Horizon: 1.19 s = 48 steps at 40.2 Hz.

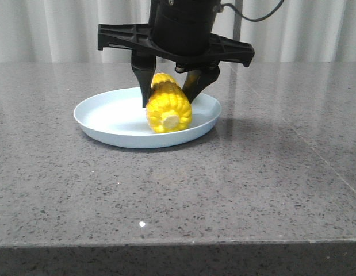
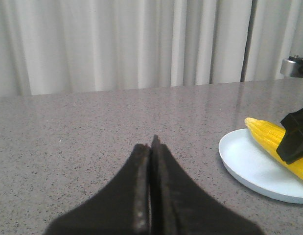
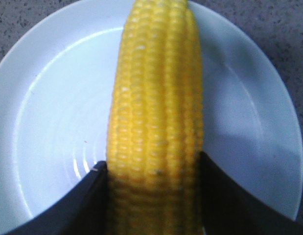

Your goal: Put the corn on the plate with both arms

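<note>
- Both fingers of my right gripper (image 1: pixel 173 92) clamp the corn (image 1: pixel 168 108), which lies on the plate (image 1: pixel 108 118).
- My left gripper (image 2: pixel 152 147) hangs pinched together, holding nothing.

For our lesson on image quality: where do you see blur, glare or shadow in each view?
Front view: sharp, with a soft shadow right of the round pale blue plate. Left wrist view: the shut black left hand is blurred. Right wrist view: the yellow corn cob looks soft, faint sheen on the plate.
</note>
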### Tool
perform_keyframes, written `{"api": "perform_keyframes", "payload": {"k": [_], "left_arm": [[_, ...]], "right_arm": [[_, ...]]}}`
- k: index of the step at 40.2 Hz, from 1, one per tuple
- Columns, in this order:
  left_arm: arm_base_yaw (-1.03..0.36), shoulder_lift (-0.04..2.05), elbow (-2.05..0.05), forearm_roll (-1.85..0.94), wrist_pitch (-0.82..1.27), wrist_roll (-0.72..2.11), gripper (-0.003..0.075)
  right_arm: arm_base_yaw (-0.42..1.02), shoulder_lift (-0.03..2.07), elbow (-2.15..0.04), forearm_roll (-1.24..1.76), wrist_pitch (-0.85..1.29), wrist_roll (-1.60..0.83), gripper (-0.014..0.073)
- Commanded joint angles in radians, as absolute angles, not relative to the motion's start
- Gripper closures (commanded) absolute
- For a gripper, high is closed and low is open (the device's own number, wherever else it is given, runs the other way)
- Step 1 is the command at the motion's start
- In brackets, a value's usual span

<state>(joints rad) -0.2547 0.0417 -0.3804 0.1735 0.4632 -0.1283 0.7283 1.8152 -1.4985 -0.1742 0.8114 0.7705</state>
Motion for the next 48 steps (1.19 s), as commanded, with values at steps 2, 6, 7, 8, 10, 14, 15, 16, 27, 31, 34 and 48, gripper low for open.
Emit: {"api": "perform_keyframes", "payload": {"k": [2, 6, 7, 8, 10, 14, 15, 16, 27, 31, 34, 48], "left_arm": [[-0.261, 0.054, -0.406, 0.177, 0.384, -0.128, 0.0741], [-0.261, 0.054, -0.406, 0.177, 0.384, -0.128, 0.0741], [-0.261, 0.054, -0.406, 0.177, 0.384, -0.128, 0.0741], [-0.261, 0.054, -0.406, 0.177, 0.384, -0.128, 0.0741], [-0.261, 0.054, -0.406, 0.177, 0.384, -0.128, 0.0741], [-0.261, 0.054, -0.406, 0.177, 0.384, -0.128, 0.0741], [-0.261, 0.054, -0.406, 0.177, 0.384, -0.128, 0.0741], [-0.261, 0.054, -0.406, 0.177, 0.384, -0.128, 0.0741], [-0.261, 0.054, -0.406, 0.177, 0.384, -0.128, 0.0741], [-0.261, 0.054, -0.406, 0.177, 0.384, -0.128, 0.0741], [-0.261, 0.054, -0.406, 0.177, 0.384, -0.128, 0.0741], [-0.261, 0.054, -0.406, 0.177, 0.384, -0.128, 0.0741]], "right_arm": [[0.729, 1.761, -1.533, -0.164, 0.79, 0.773, 0.0125], [0.729, 1.737, -1.533, -0.161, 0.791, 0.773, -0.0027], [0.727, 1.727, -1.533, -0.162, 0.791, 0.773, -0.0039], [0.722, 1.713, -1.533, -0.162, 0.791, 0.773, -0.0046], [0.71, 1.693, -1.533, -0.162, 0.791, 0.773, -0.0038], [0.658, 1.636, -1.533, -0.162, 0.805, 0.764, -0.0038], [0.648, 1.623, -1.533, -0.162, 0.81, 0.758, -0.0036], [0.629, 1.605, -1.533, -0.162, 0.819, 0.741, -0.0024], [0.405, 1.448, -1.488, -0.161, 0.947, 0.551, 0.0414], [0.312, 1.376, -1.419, -0.16, 0.952, 0.531, 0.0619], [0.245, 1.327, -1.363, -0.159, 0.952, 0.5, 0.0654], [0.133, 1.065, -0.999, -0.124, 0.828, 0.304, 0.0655]]}}
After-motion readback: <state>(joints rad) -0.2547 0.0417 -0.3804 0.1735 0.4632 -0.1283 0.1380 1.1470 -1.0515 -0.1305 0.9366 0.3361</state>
